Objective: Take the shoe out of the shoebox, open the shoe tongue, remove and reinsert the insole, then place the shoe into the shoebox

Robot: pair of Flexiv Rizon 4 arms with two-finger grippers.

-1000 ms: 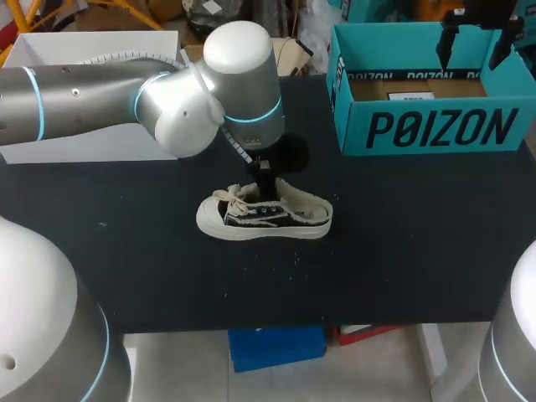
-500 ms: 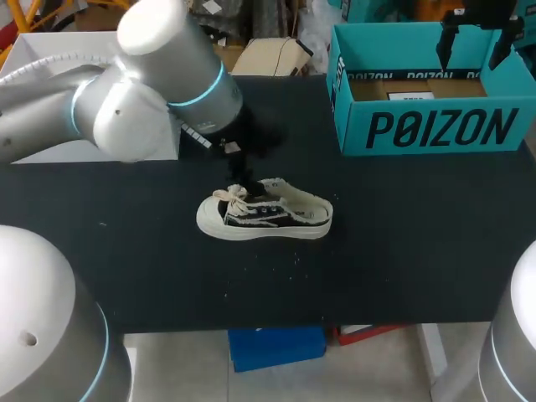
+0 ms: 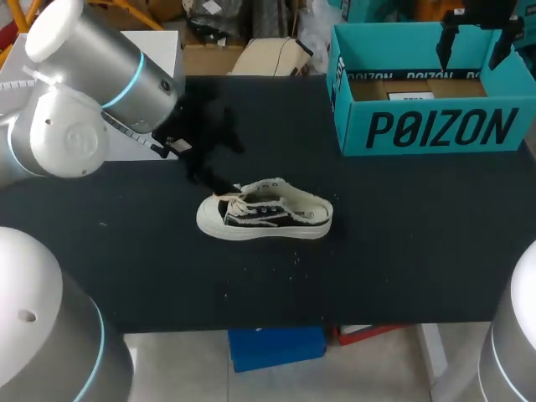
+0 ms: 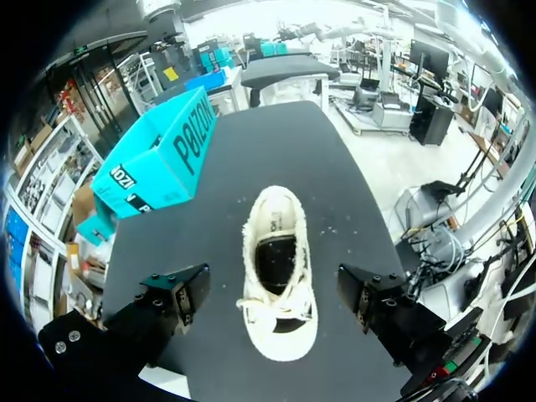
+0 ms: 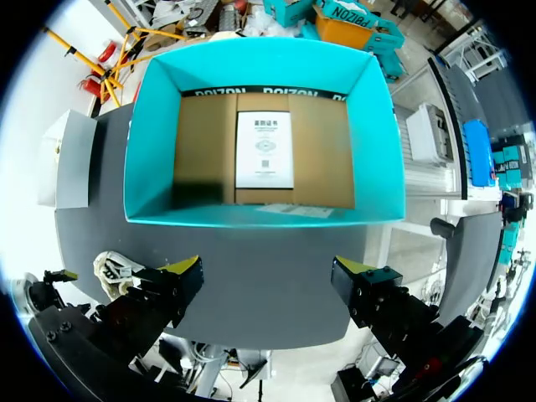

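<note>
Canvas shoe [image 4: 276, 243] lies below and between the spread fingers of our left gripper [image 4: 272, 291], our right gripper [image 5: 268, 275] hangs spread above the shoebox [image 5: 264, 216], and we risk snagging the loose laces [image 4: 268, 308] if we descend off-centre.

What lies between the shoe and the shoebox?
Nothing. In the head view only bare black table separates the shoe from the shoebox.

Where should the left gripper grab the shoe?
Likely the midfoot sides of the shoe, from above: it stands on its sole, opening up, narrow side to side, and its sides face the open fingers of the left gripper.
</note>
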